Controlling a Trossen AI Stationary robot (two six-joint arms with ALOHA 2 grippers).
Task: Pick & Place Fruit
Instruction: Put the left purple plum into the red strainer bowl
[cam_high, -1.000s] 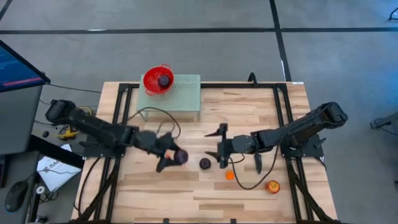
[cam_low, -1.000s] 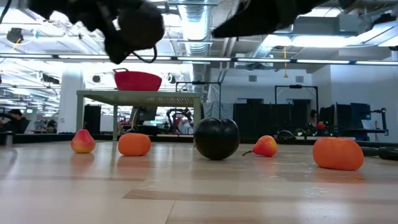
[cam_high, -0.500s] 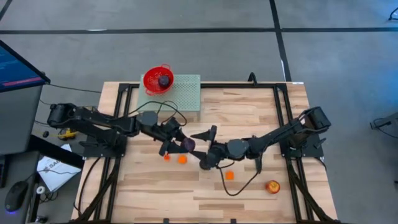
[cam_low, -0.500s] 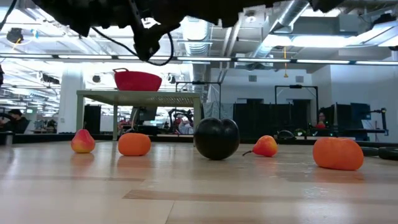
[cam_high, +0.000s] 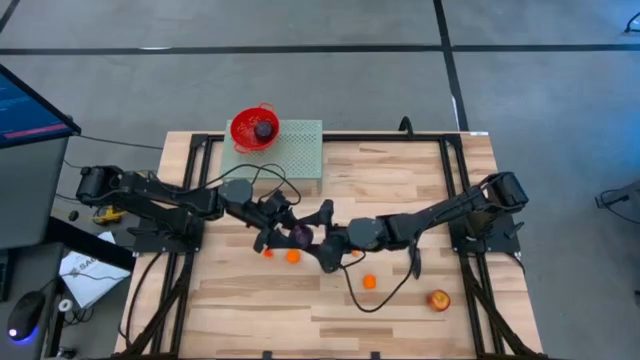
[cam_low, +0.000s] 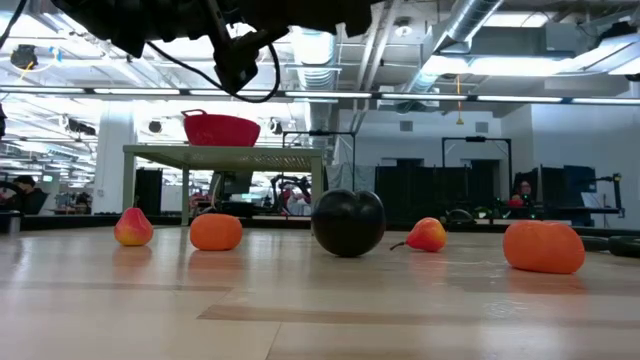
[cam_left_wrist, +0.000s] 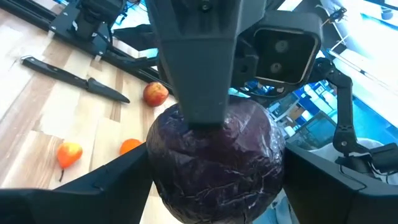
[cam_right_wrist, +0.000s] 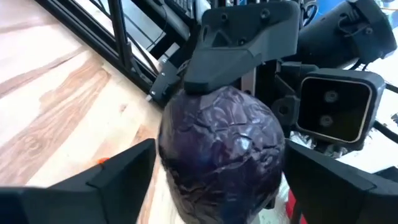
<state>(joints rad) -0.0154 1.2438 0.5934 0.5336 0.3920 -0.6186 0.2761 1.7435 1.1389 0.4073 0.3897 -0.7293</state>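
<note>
Left gripper (cam_high: 290, 234) clasps a wrinkled dark purple plum (cam_high: 300, 235); right gripper (cam_high: 327, 240) spread around it; one plum sits in the red bowl (cam_high: 241, 129); orange pieces (cam_high: 292, 256) remain

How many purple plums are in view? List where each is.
3. One plum lies in the red bowl, one is held in the left gripper, one sits on the table.

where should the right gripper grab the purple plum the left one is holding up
Across the plum's widest middle, coming level from the side opposite the left gripper. It is round, so only the midline stops it slipping, and the right gripper's open fingers already sit on both sides of it, clear of the left fingers.
</note>
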